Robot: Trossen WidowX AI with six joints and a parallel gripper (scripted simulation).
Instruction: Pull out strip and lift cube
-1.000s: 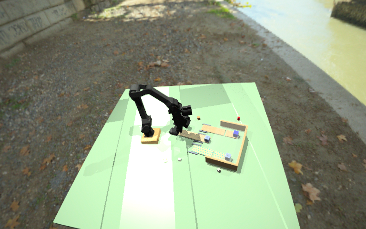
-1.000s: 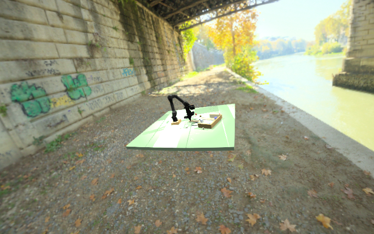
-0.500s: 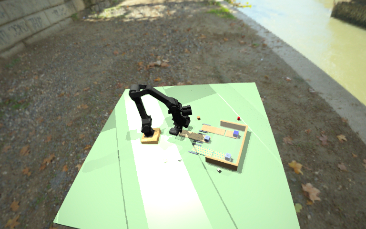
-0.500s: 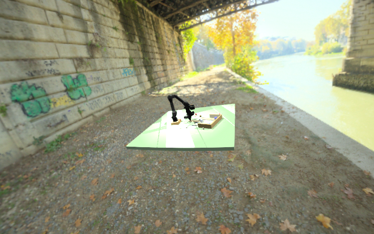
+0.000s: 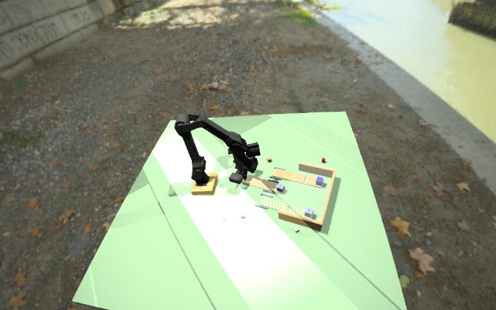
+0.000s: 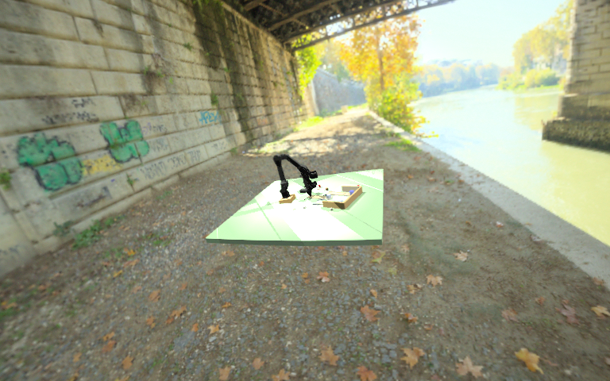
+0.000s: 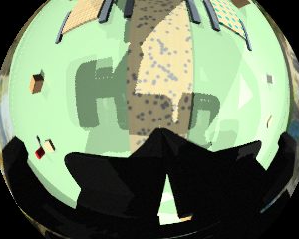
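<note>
Glare bleaches a band across the table [image 5: 235, 245] [image 6: 318, 226] [image 7: 110, 90]; the wrist view bulges, its corners black.

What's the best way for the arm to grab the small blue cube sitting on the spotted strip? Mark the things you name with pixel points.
I'd come straight down from above and pinch two opposite upright side faces of the cube [image 5: 280, 187]. It sits on the far end of the spotted strip [image 5: 260, 183] [image 7: 164, 65] with its top uncovered, and its flat sides should suit two fingers. The gripper [image 5: 241, 179] would need opening first.
</note>
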